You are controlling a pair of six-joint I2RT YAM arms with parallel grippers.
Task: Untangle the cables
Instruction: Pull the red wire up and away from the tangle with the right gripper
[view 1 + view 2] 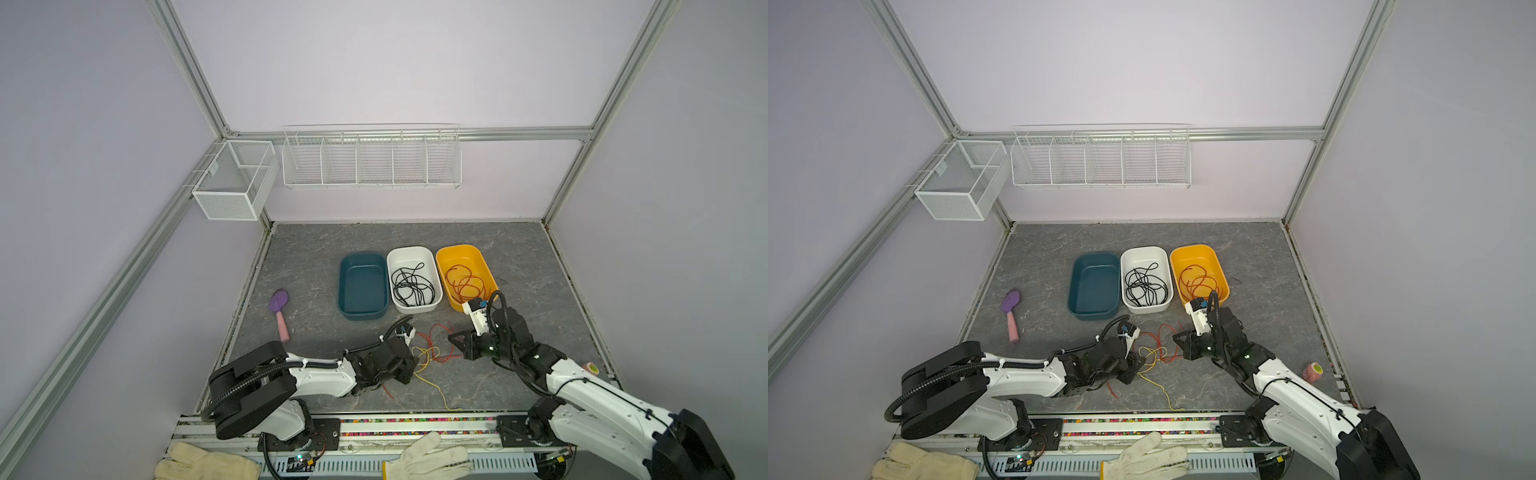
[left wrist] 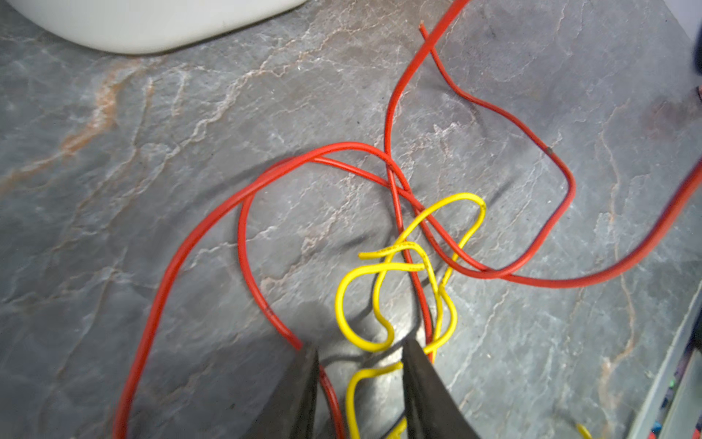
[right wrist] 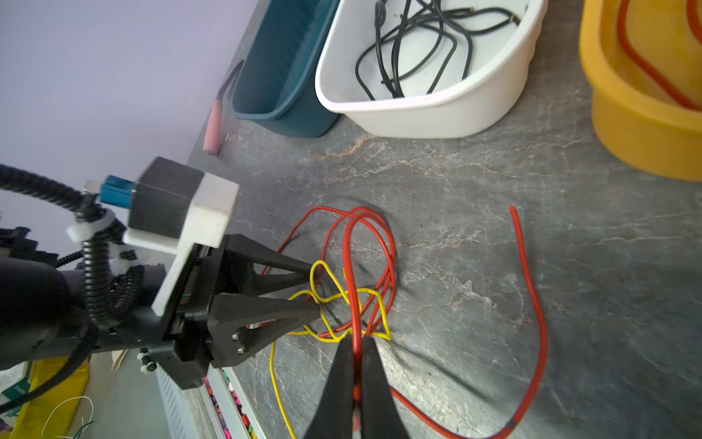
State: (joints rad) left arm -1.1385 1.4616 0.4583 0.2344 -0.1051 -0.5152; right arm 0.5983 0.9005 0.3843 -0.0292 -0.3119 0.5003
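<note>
A tangle of red cable (image 1: 436,345) and yellow cable (image 1: 422,357) lies on the grey table in front of the tubs. My left gripper (image 2: 360,346) is open and low over the tangle, with a yellow cable (image 2: 380,270) strand and a red cable (image 2: 342,146) strand running between its fingers. My right gripper (image 3: 357,342) is shut on the red cable (image 3: 353,266), just right of the knot with the yellow cable (image 3: 334,300). In both top views the two grippers face each other across the tangle. Black cables (image 1: 411,284) lie in the white tub (image 1: 415,309). Another red cable (image 1: 465,284) lies in the yellow tub (image 1: 457,248).
A teal tub (image 1: 361,316) stands left of the white one. A purple and pink scoop (image 1: 279,309) lies at the left of the table. A small pink object (image 1: 590,368) sits by the right edge. Two gloves (image 1: 428,457) lie on the front rail. Wire baskets (image 1: 370,158) hang on the back wall.
</note>
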